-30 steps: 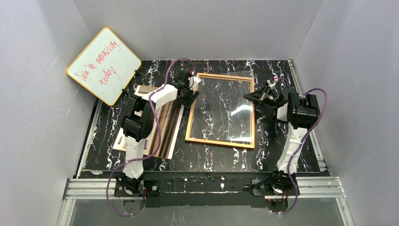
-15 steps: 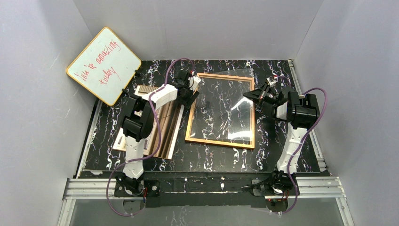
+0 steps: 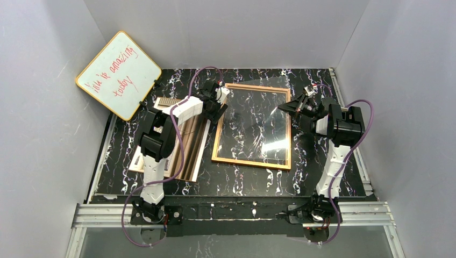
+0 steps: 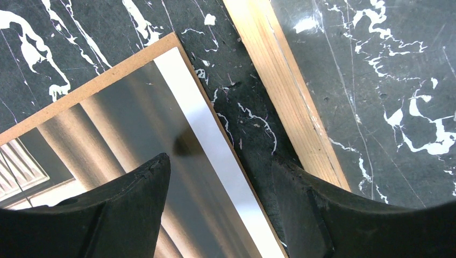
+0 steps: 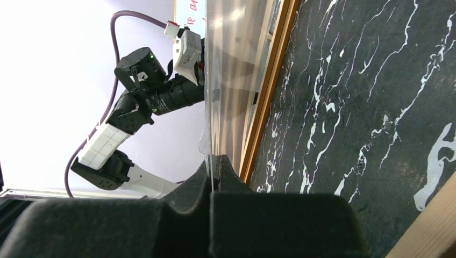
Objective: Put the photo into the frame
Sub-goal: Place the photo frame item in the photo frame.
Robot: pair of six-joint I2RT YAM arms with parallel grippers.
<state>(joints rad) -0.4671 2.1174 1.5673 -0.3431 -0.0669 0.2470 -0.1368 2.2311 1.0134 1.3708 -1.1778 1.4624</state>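
Observation:
The orange-brown wooden frame (image 3: 250, 163) lies flat mid-table. My right gripper (image 3: 286, 108) is shut on the right edge of the clear pane (image 3: 258, 121), which is tilted up off the frame; in the right wrist view the pane (image 5: 231, 64) runs edge-on out of the shut gripper (image 5: 215, 161) beside the frame's rail (image 5: 269, 91). The photo (image 3: 188, 145) lies on the brown fibreboard back (image 4: 80, 91) left of the frame. My left gripper (image 3: 218, 107) is open, low over the photo's right edge (image 4: 134, 134), one finger on each side of it (image 4: 220, 172), next to the frame's left rail (image 4: 285, 91).
A yellow-edged whiteboard (image 3: 118, 75) with red writing leans in the back-left corner. Grey walls close in three sides. An aluminium rail (image 3: 231, 212) runs along the near edge. My left arm (image 5: 156, 91) shows beyond the pane in the right wrist view.
My right gripper has risen and moved slightly back with the pane's right edge, tilting the pane more. The left arm, frame and photo have not moved.

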